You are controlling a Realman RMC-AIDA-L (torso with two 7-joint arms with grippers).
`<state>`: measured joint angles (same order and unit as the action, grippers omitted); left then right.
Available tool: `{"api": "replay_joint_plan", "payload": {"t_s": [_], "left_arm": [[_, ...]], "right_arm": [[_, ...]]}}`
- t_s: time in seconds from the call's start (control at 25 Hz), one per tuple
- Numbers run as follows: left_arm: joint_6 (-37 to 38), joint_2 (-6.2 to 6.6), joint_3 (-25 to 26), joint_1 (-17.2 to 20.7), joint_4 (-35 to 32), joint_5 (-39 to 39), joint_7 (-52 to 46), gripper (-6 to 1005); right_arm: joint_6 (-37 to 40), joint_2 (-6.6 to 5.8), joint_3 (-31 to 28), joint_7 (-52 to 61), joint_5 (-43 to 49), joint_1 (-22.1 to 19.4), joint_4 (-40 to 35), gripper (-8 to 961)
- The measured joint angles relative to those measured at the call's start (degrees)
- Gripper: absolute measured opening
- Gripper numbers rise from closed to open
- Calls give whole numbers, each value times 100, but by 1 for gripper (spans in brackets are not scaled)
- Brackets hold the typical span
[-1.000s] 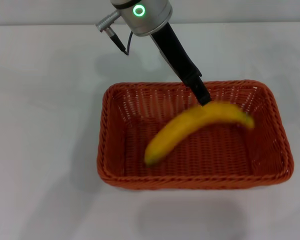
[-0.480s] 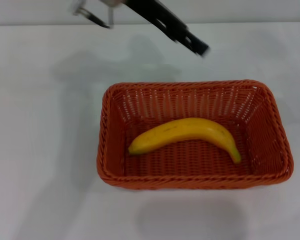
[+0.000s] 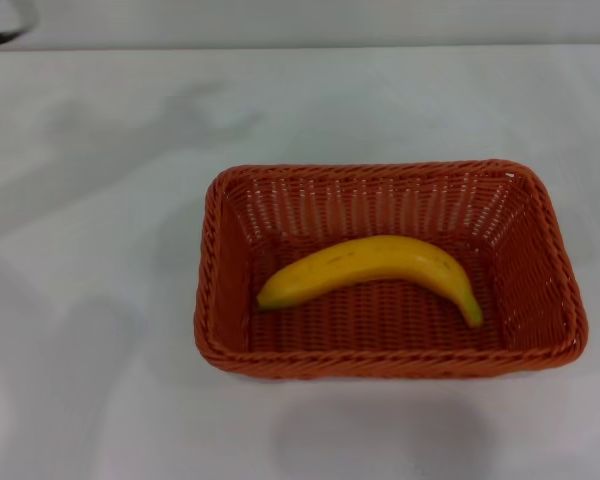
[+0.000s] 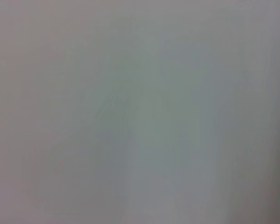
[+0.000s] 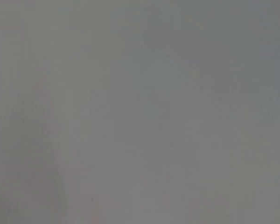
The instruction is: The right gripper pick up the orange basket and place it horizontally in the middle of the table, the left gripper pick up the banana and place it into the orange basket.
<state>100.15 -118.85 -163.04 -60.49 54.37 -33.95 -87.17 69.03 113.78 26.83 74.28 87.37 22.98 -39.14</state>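
The curved ripe yellow banana (image 3: 375, 266) lies flat inside the burnt-orange woven basket (image 3: 212, 300), mid white tabletop (image 3: 90, 200). Both placing steps look done; neither hand shows clearly, so grip unknown. Next: arms simply park.

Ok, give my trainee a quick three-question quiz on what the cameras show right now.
1. True or false: the banana lies inside the basket.
2. Which way does the basket's long side run in the head view? A) left to right B) front to back C) diagonally
3. Fill in: the basket sits on the white ____.

Key: 1 true; 2 A; 3 table. Neither end effector shows clearly in any view.
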Motion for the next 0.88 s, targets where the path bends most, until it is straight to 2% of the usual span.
{"api": "replay_joint_plan", "payload": {"t_s": [0.12,0.24,0.36,0.52,0.72,0.88], "left_arm": [[78,-17,1,927,30,-1143,275,893],[50,-27,1,1871,-246,-2052,673,893],[0,-22,4,2795,-846,-2799,1280,893],[-188,-29,12,3692,-1733,-3561,2093,894],[-254,-28,20,4466,-2894,-4335,3167,894],[-477,-29,27,4658,-3365,-4732,3651,894]], "right_arm": [[203,12,-4,-257,-328,-68,49,751],[371,41,-5,-544,-598,-119,173,751],[603,63,-8,-1064,-1054,-167,524,751],[981,88,-14,-1785,-1771,-239,1096,751],[1313,104,-12,-2282,-2123,-277,1557,751],[1378,104,-11,-2335,-2146,-306,1688,751]]}}
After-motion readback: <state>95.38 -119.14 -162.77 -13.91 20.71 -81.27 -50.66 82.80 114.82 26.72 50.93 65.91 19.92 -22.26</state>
